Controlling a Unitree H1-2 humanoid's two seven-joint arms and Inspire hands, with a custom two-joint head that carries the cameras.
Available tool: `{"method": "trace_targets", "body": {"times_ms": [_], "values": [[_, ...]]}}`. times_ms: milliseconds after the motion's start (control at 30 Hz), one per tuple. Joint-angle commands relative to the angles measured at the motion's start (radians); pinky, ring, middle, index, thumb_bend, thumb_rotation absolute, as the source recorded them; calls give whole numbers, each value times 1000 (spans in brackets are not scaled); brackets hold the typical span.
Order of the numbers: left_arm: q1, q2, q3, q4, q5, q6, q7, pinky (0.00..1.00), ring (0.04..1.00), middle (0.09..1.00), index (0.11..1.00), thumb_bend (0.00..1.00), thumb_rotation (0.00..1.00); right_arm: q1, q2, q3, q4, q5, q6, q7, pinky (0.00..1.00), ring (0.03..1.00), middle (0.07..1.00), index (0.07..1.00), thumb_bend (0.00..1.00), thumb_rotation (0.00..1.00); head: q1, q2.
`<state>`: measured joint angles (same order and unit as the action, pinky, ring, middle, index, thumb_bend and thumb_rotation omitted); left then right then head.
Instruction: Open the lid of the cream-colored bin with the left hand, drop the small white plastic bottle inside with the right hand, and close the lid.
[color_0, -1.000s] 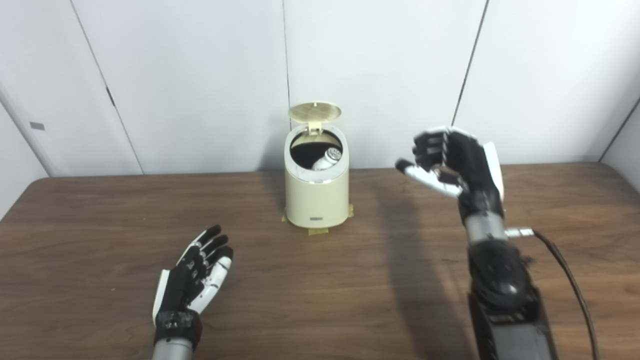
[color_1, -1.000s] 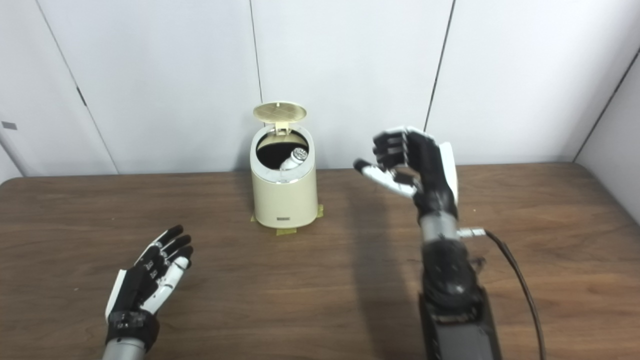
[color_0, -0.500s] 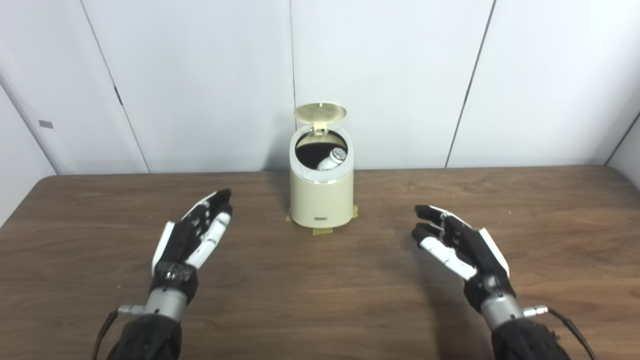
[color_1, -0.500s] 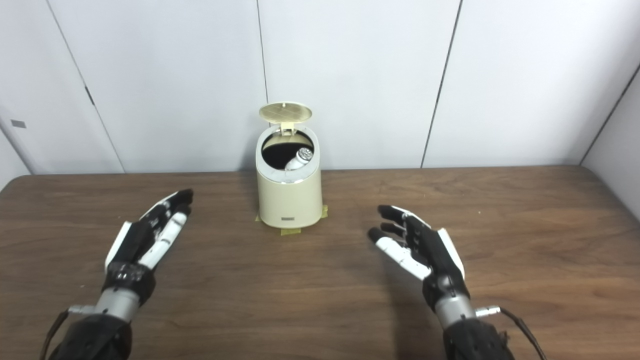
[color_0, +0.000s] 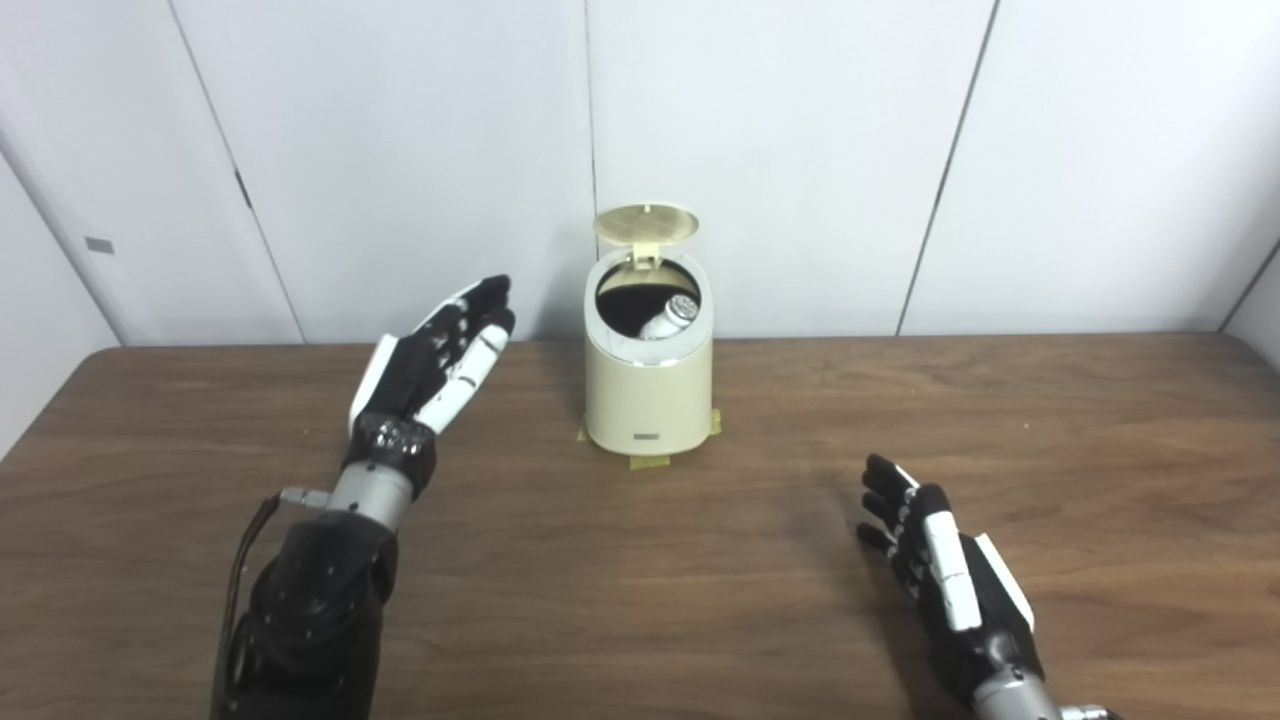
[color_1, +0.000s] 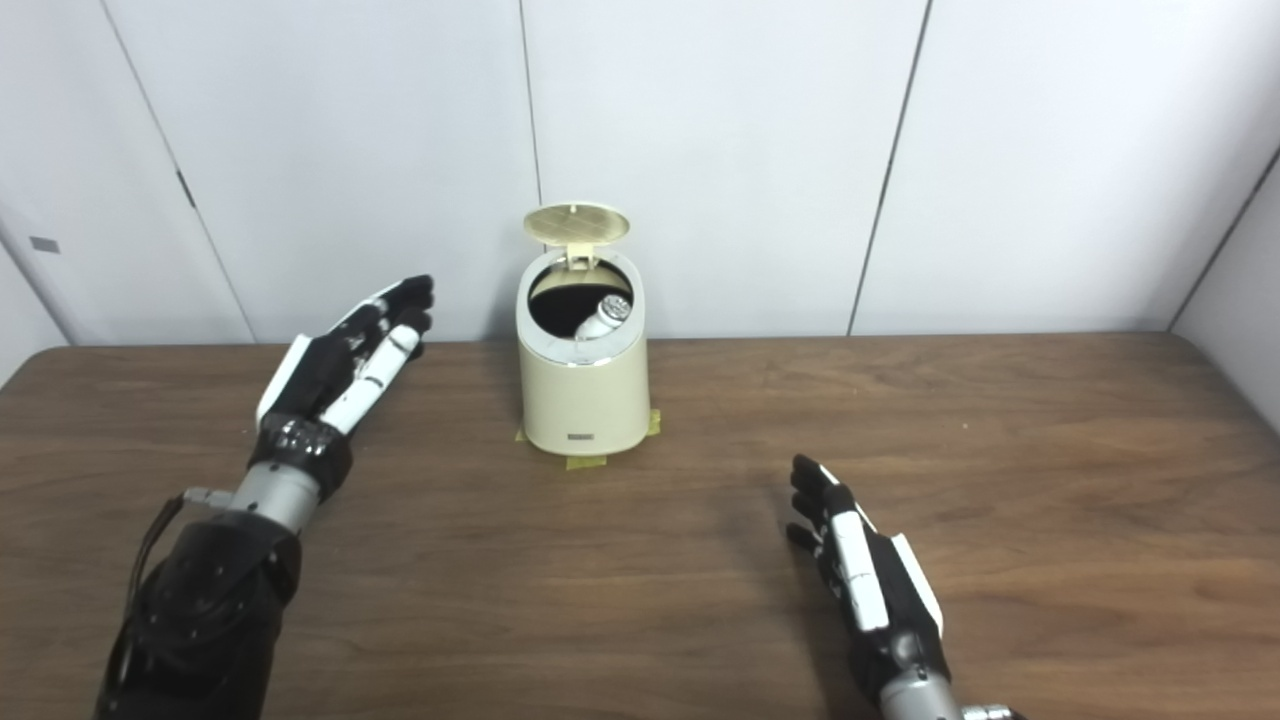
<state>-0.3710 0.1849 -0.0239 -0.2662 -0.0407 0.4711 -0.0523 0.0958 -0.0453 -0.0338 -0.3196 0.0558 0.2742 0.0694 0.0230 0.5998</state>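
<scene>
The cream-colored bin (color_0: 648, 395) stands at the back middle of the table, its round lid (color_0: 646, 222) tipped up and open behind the mouth. The small white plastic bottle (color_0: 672, 316) lies slanted inside, its ribbed cap showing at the rim. My left hand (color_0: 436, 360) is raised left of the bin, open, fingers stretched toward it, touching nothing. My right hand (color_0: 943, 582) is low near the front right, open and empty, well away from the bin.
The brown wooden table (color_0: 760, 560) runs across the view. Yellow tape (color_0: 650, 461) shows under the bin's base. White wall panels (color_0: 800, 150) stand close behind the bin. A cable (color_0: 245, 560) hangs along the left forearm.
My left hand rose and moved forward toward the bin's left side. My right hand came down from beside the bin and pulled back to the front right, its fingers opening.
</scene>
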Motion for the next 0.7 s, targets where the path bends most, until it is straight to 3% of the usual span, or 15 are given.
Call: {"method": "trace_targets", "body": {"times_ms": [0,333,667], "values": [[-98,5,6,7,-5,-1,-6,913,911,905,906,486,681,13,11,-5,-9,21,-57,0,903,948,936,910,615,1000,1,0],[-284,-3,-5,136,-7,-1,-15,888,902,890,873,489,665,12,4,2,10,25,-90,-2,882,937,932,918,628,1000,9,-16],[-403,10,-31,248,36,-2,-49,867,891,885,863,441,635,17,-2,10,25,28,-126,7,844,906,915,898,632,1000,7,-47]]}}
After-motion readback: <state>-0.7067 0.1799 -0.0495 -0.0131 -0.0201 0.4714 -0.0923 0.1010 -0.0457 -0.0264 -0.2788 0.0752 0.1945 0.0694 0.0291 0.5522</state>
